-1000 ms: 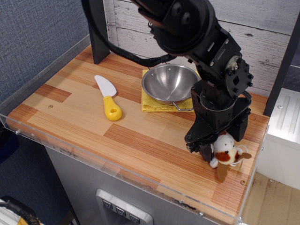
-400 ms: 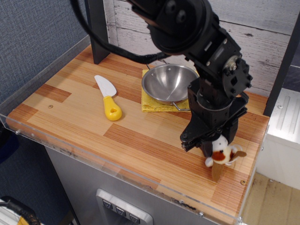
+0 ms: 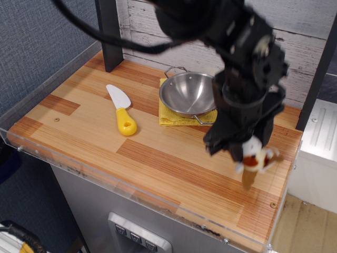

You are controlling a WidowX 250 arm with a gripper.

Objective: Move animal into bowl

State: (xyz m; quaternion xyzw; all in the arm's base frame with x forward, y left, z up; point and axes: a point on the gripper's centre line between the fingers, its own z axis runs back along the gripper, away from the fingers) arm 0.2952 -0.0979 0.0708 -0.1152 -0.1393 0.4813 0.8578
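The animal [image 3: 255, 160], a small white plush dog with reddish-brown patches and a hanging tan ear, is held in my gripper [image 3: 243, 154] and lifted off the wooden table near its right front corner. The frame is motion-blurred there. The gripper is shut on the animal, its black fingers partly hidden behind the toy. The shiny steel bowl [image 3: 188, 93] with wire loop handles sits empty on a yellow cloth [image 3: 169, 117] at the back middle, to the upper left of the gripper. My arm partly covers the bowl's right rim.
A knife [image 3: 121, 109] with a yellow handle and white blade lies left of the bowl. A black post [image 3: 109, 37] stands at the back left. A clear plastic rim [image 3: 131, 195] edges the table's front. A white unit [image 3: 318, 142] stands to the right.
My gripper has risen with the animal in it, lifting the toy off the tabletop. The arm has shifted up slightly. Bowl and knife have not moved.
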